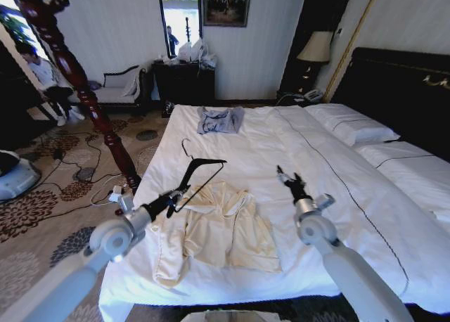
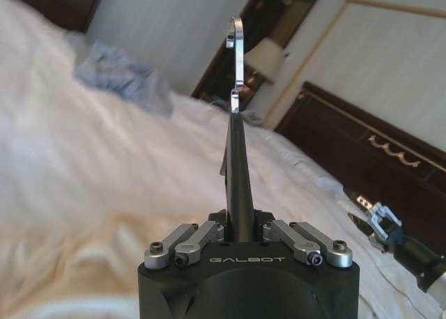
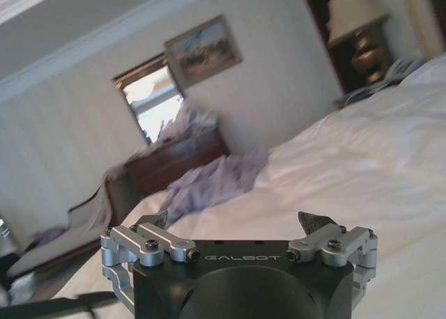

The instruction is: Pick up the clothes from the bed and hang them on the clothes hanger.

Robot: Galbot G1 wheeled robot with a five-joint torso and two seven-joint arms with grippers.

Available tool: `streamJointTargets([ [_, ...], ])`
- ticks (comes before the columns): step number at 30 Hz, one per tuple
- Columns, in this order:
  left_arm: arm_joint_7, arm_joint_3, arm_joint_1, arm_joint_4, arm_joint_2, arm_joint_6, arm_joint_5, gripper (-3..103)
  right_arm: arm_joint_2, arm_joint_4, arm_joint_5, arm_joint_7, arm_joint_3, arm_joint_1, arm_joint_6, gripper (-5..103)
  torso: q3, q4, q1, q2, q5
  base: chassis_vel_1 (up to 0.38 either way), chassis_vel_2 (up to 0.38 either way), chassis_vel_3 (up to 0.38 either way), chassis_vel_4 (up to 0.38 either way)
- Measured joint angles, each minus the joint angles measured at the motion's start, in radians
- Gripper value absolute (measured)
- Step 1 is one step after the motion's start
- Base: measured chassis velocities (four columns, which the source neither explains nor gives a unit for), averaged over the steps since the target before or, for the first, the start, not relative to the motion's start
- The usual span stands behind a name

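The cream clothes lie crumpled on the bed near its foot edge. My left gripper is shut on the black clothes hanger, holding it tilted just above the garment's left shoulder, silver hook pointing toward the bed's far side. In the left wrist view the hanger rises edge-on from my left gripper, with the cream fabric below. My right gripper hovers open over bare duvet to the right of the clothes; in its own view the right gripper holds nothing.
A small grey-blue garment lies at the bed's far side. White pillows and a dark headboard are on the right. A dark carved bedpost stands left of the bed, with cables on the patterned carpet.
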Motion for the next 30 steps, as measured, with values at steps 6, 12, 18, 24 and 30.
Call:
streamJointTargets([
  [6,0.021,-0.099,0.129,0.017,-0.053,-0.003,0.052,18,-0.015,0.015,0.08,-0.008,-0.096,0.018,-0.033,100,0.0,0.0,0.0,0.0,-0.0001,0.0,0.0,0.0,0.0],
  [12,0.126,-0.219,0.212,0.072,-0.055,-0.031,0.068,18,-0.05,-0.007,0.235,-0.152,-0.158,0.006,-0.093,100,0.0,0.0,0.0,0.0,-0.0002,0.0,0.0,0.0,0.0],
  [18,0.224,-0.255,0.19,0.122,-0.049,-0.053,0.063,18,-0.05,-0.059,0.134,-0.255,-0.267,0.046,-0.155,100,0.0,0.0,0.0,0.0,-0.0002,0.0,0.0,0.0,0.0],
  [24,0.226,-0.242,0.134,0.181,-0.022,-0.054,0.054,18,-0.033,-0.096,-0.079,-0.29,-0.385,0.094,-0.1,100,0.0,0.0001,0.0,0.0,-0.0003,0.0,0.0,0.0,0.0],
  [30,0.228,-0.228,0.132,0.175,0.002,-0.053,0.058,18,-0.011,-0.12,-0.441,-0.285,-0.437,0.118,-0.047,100,0.0,0.0004,0.0,0.0,-0.0001,0.0,0.0,0.0,0.0],
])
